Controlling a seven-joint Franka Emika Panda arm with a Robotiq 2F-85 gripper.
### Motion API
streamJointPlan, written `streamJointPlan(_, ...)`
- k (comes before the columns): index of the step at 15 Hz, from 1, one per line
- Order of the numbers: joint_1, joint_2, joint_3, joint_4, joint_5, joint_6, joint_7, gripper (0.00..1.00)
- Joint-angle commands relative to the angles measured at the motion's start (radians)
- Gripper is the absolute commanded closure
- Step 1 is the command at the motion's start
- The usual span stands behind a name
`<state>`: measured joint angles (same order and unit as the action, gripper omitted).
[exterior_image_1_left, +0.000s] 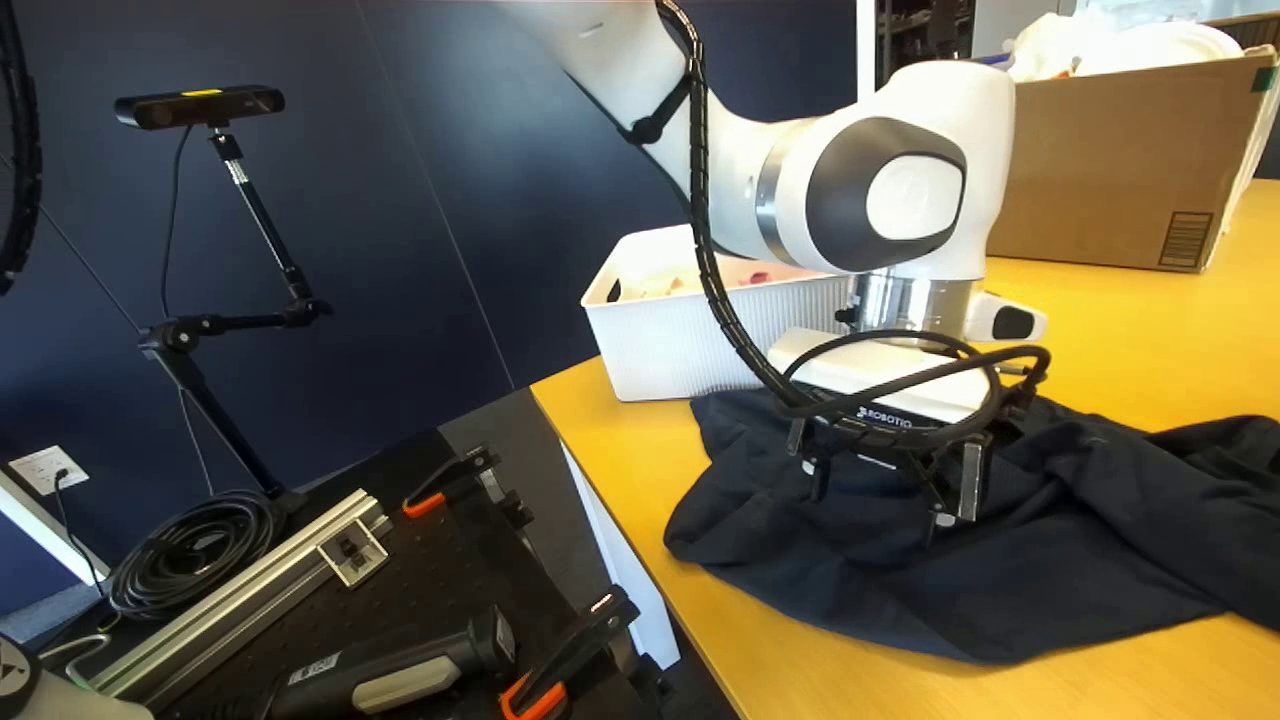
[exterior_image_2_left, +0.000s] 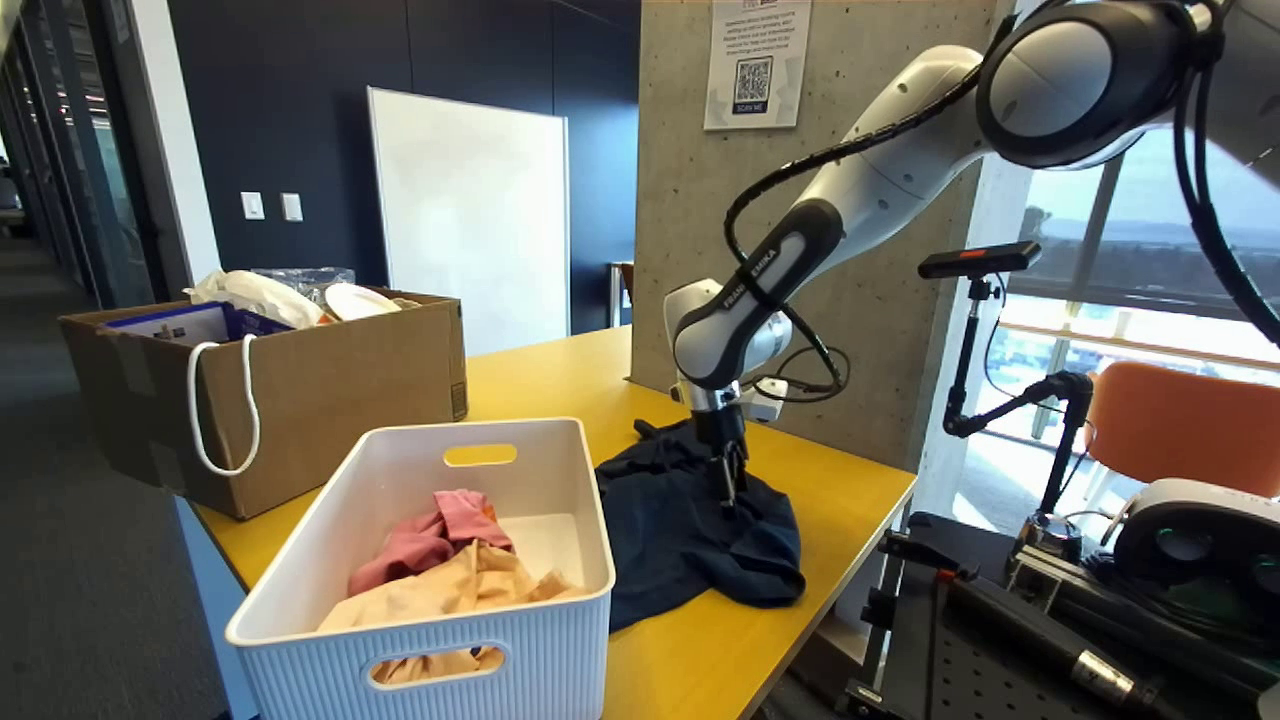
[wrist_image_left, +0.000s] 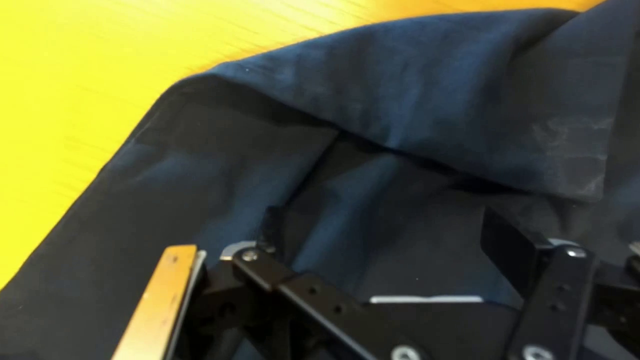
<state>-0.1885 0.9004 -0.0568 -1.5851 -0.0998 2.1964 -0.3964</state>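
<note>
Fingers (wrist_image_left: 510, 250): wide apart, pointing down at the navy cloth (exterior_image_1_left: 850, 580); whether the tips touch it cannot be told.
Navy cloth: rumpled on the yellow table (exterior_image_1_left: 620, 450) beneath the gripper (wrist_image_left: 384, 225), near the surface's edge.
White bin (exterior_image_1_left: 700, 345): near the surface's corner, beside the cloth, holding pink cloth (exterior_image_2_left: 425, 545) and tan cloth (exterior_image_2_left: 445, 592).

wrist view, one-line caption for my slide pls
Open Robotiq gripper over a creased, partly folded dark navy cloth on a yellow tabletop.
</note>
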Motion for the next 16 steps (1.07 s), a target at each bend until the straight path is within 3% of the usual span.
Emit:
streamJointPlan(1,0.007,0.06,0.003,0.032,-0.016,0.06,0.041,0.0)
streamJointPlan(7,0.036,0.049,-0.025,-0.035,-0.05,0.177,0.102,0.0)
streamJointPlan(16,0.047,0.064,-0.078,-0.093,-0.1,0.201,0.199,0.0)
